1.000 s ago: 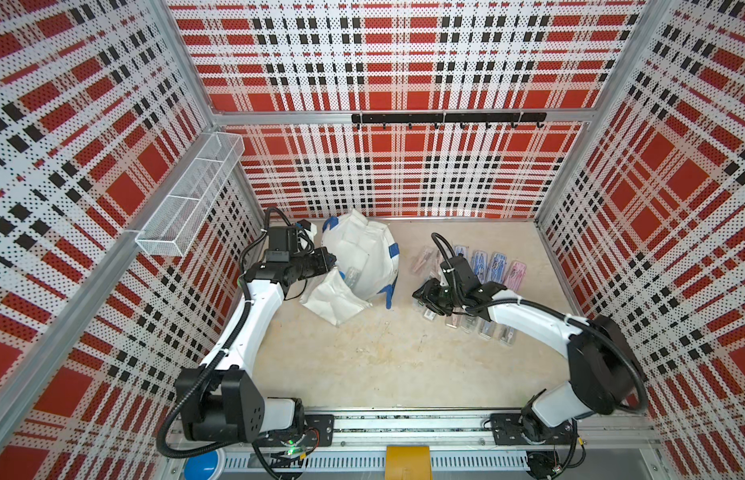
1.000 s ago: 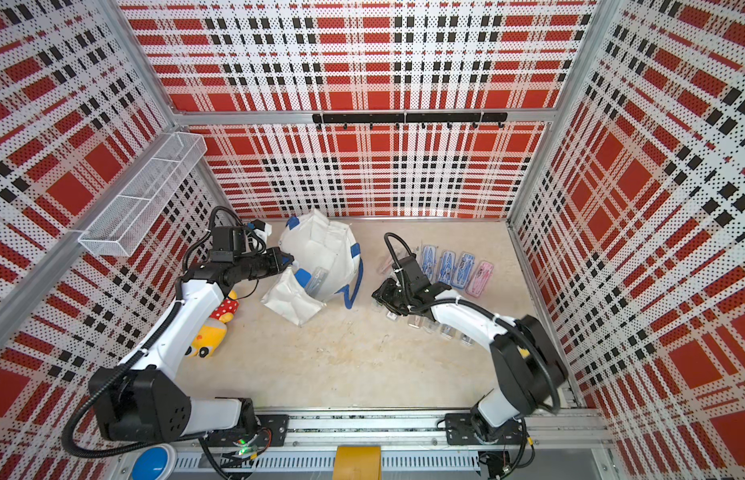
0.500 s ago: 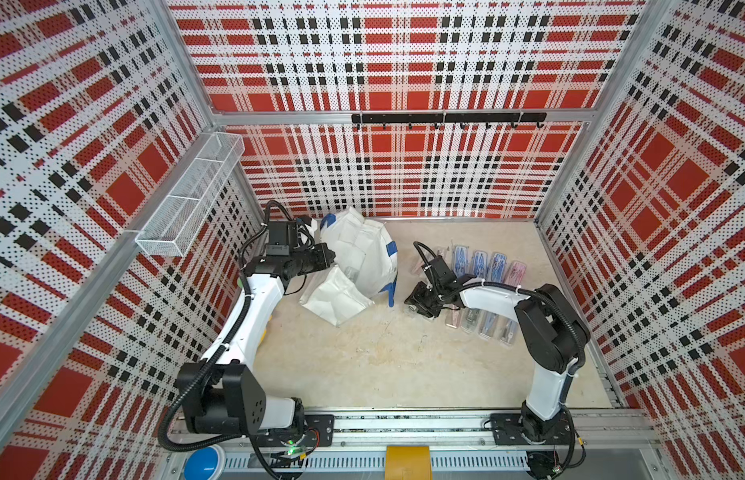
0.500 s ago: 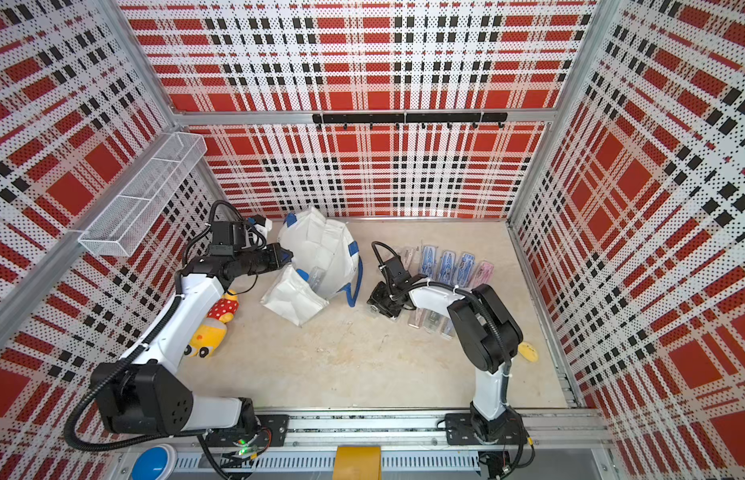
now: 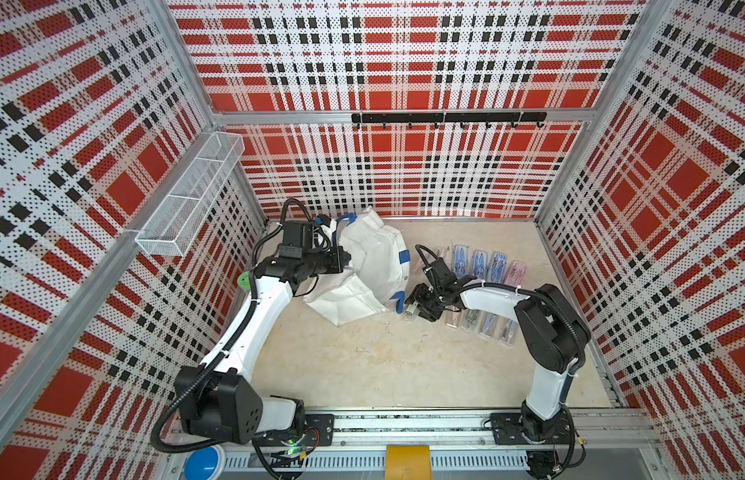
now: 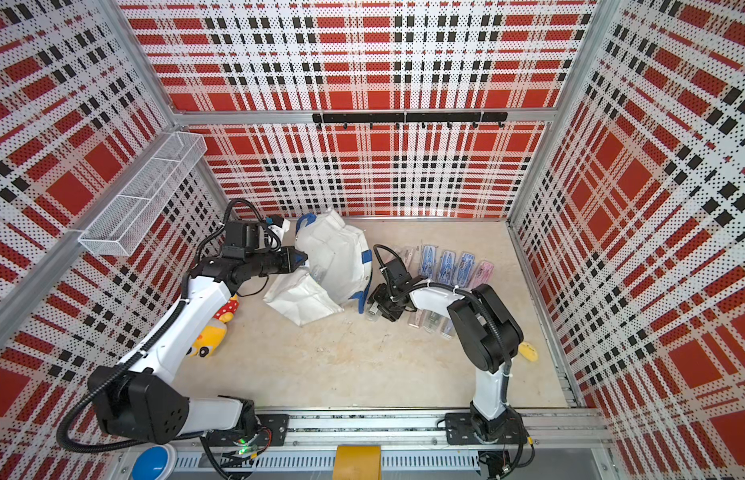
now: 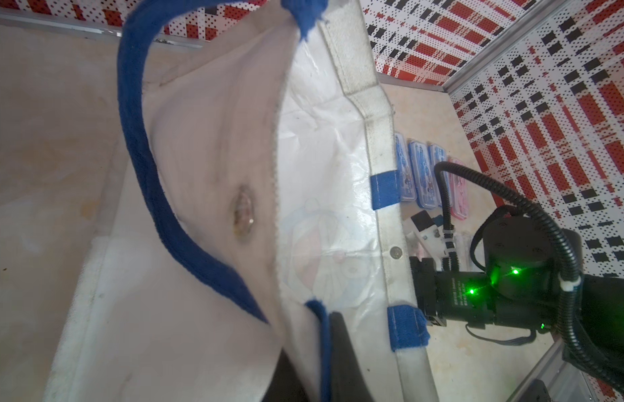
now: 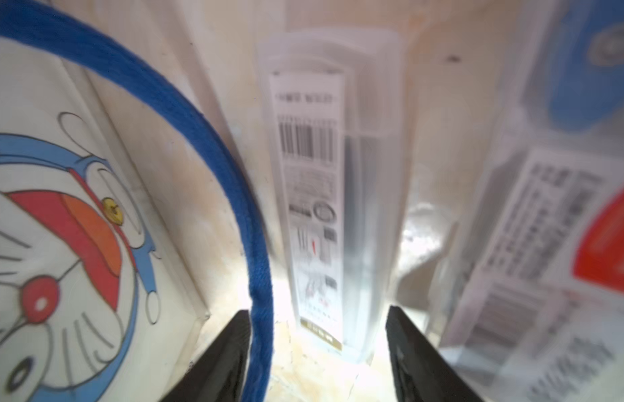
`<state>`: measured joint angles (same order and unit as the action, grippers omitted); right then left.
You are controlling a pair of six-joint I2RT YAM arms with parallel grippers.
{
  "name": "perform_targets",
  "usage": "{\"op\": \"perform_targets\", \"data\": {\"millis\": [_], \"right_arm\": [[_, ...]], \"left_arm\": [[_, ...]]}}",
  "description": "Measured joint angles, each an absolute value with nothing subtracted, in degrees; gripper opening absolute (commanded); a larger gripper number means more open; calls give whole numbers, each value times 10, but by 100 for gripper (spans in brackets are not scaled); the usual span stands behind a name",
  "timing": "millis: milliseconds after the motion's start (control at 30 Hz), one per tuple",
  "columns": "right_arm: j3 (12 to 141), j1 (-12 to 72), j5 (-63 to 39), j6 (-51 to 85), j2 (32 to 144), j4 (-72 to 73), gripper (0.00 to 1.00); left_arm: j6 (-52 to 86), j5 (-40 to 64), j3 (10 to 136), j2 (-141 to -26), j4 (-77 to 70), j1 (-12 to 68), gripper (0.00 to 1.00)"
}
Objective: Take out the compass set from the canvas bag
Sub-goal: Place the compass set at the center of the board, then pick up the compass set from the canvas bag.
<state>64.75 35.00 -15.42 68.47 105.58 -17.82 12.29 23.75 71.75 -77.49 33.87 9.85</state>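
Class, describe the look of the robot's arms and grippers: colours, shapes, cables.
Both the left arm and right arm have white shells with black joints and black ribbed cables. The left gripper and right gripper have black tapered fingers. Green lights dot the right wrist.

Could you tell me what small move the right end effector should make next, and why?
Probably lift the right end effector straight up. Its fingers stand open either side of the clear case, which already lies flat on the table outside the canvas bag, beside its blue handle.
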Motion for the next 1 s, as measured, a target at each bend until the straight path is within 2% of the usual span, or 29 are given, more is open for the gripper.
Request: {"op": "perform_targets", "data": {"millis": [100, 333, 533, 733, 1000], "right_arm": [[625, 354, -147, 687, 1010, -178, 69], [552, 356, -99, 678, 830, -185, 51], [547, 403, -30, 616, 717, -173, 46], [564, 482, -23, 573, 752, -123, 41], [553, 496, -47, 604, 841, -47, 42]], "left_arm": [[122, 240, 717, -773, 338, 103, 0], [121, 251, 717, -770, 338, 117, 0], [112, 270, 710, -758, 334, 145, 0], [92, 267, 688, -738, 329, 193, 0], [74, 218, 678, -719, 335, 249, 0]]}}
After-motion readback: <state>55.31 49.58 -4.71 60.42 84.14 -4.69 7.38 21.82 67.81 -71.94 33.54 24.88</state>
